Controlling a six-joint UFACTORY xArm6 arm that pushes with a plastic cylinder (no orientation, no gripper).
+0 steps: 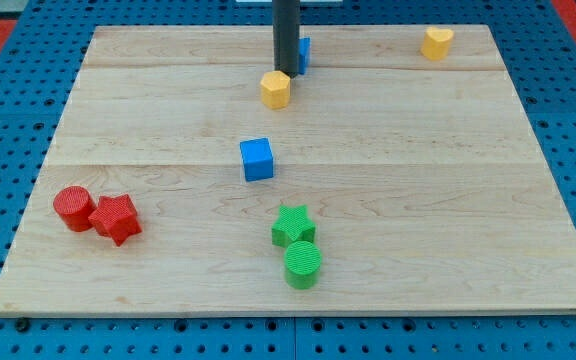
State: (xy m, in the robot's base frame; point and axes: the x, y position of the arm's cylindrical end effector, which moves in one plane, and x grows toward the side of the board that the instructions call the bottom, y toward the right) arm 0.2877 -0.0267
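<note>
My tip (285, 74) comes down from the view's top and ends right behind a yellow hexagonal block (276, 89), touching or almost touching its upper edge. A blue block (303, 54) sits just behind the rod, mostly hidden by it. Further down toward the middle lies a blue cube (256, 159). A yellow heart-shaped block (436, 42) rests near the top right corner of the wooden board (448, 200).
A green star (293, 224) touches a green cylinder (303, 264) at the bottom middle. At the left, a red cylinder (73, 208) touches a red star (116, 218). Blue pegboard (8, 150) surrounds the board.
</note>
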